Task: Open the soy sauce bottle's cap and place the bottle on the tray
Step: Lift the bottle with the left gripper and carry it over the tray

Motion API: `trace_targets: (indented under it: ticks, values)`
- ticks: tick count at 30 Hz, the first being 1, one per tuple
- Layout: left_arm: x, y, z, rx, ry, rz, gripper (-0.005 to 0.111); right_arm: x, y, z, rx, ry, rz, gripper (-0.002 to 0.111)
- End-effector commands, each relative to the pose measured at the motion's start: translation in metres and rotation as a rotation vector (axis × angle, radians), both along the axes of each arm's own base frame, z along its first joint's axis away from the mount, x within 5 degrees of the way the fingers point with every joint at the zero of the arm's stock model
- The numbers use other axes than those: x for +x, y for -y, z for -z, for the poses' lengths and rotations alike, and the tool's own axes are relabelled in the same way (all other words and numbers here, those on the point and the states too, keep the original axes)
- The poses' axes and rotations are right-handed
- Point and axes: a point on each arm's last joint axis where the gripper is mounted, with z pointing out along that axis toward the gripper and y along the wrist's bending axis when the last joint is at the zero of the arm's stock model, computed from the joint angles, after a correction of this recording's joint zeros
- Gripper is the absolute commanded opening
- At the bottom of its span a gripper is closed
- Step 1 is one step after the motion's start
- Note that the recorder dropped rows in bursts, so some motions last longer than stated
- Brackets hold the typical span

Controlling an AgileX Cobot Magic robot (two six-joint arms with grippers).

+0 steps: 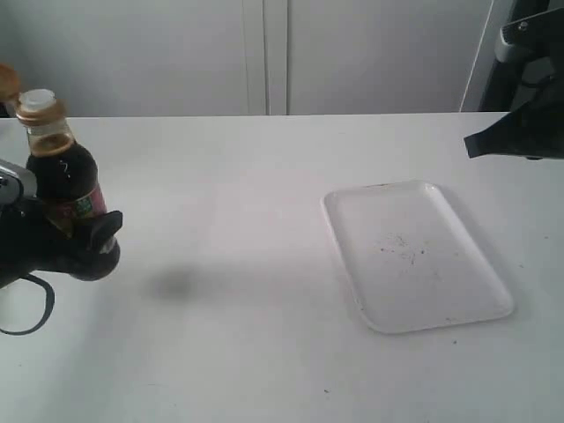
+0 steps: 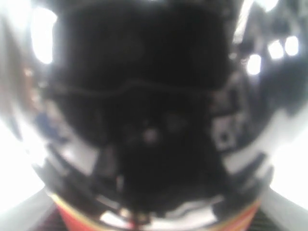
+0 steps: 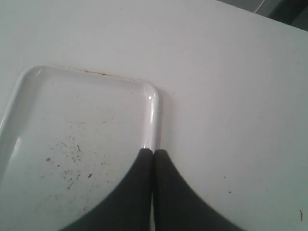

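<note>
While the left claw (image 1: 75,242) grips the soy sauce bottle (image 1: 63,181) at far left, the right claw (image 3: 153,156), pinched shut and empty, hangs near the tray (image 1: 480,304).

white table (image 1: 229,291) | on it: white tray (image 1: 352,220), right side, specks inside

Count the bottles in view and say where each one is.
1. The soy sauce bottle is at the table's left edge, held by the left gripper, well apart from the tray. None seems hidden.
</note>
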Motion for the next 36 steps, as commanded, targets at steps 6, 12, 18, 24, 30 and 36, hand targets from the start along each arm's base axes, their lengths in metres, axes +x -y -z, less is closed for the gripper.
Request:
trace_targets:
  ticks: [6, 12, 18, 24, 30, 36]
  values:
    - [0.006, 0.036, -0.049, -0.168, 0.201, 0.072, 0.0, 0.0, 0.001, -0.003, 0.02, 0.04, 0.017, 0.0]
    - [0.013, 0.08, -0.08, -0.208, 0.3, 0.179, 0.0, 0.001, 0.001, -0.005, 0.02, 0.058, 0.018, 0.0]
    - [0.02, 0.122, -0.091, -0.21, 0.322, 0.26, 0.0, 0.002, 0.002, -0.005, 0.02, 0.065, 0.019, 0.0]
    - [0.033, 0.17, -0.079, -0.222, 0.281, 0.331, 0.0, 0.002, 0.006, -0.006, 0.014, 0.075, 0.031, 0.0]
    - [0.045, 0.222, -0.062, -0.245, 0.249, 0.394, 0.0, 0.003, 0.025, -0.006, 0.012, 0.082, 0.093, 0.0]
    - [0.058, 0.262, -0.053, -0.282, 0.212, 0.432, 0.0, 0.005, 0.042, -0.004, 0.009, 0.084, 0.151, 0.0]
